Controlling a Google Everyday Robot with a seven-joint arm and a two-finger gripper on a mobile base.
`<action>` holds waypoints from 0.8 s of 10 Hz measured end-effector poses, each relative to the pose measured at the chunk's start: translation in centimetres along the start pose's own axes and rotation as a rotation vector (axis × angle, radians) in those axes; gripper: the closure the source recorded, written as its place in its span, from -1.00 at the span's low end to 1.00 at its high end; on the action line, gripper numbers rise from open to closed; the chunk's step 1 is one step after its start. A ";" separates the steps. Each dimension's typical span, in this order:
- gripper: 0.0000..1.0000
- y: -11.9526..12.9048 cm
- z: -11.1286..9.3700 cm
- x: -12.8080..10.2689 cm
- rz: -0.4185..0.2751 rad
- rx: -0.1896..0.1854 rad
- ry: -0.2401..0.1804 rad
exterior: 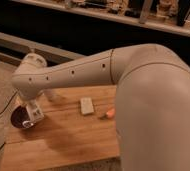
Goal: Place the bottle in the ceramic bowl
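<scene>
One gripper (32, 109), fingers closed on the bottle (36, 116), hangs at the right rim of the bowl (18, 119); I see a block (87, 105) further right.

Pincer (33, 109) with bottle (36, 116) at bowl (18, 119) edge, block (87, 105) further right
</scene>
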State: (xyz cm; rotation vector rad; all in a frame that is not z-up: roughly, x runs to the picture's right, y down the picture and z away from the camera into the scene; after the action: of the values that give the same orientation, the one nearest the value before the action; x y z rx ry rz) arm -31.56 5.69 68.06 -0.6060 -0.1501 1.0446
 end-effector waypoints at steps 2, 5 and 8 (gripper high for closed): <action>1.00 1.3 1.5 -0.9 -0.038 -0.010 0.000; 1.00 1.4 3.8 -2.8 -0.074 0.015 -0.023; 1.00 0.6 6.4 -3.5 -0.091 0.076 -0.019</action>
State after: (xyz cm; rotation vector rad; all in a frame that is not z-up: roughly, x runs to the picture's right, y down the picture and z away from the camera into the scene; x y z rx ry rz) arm -36.35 5.50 73.61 -0.5156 -0.1526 0.9637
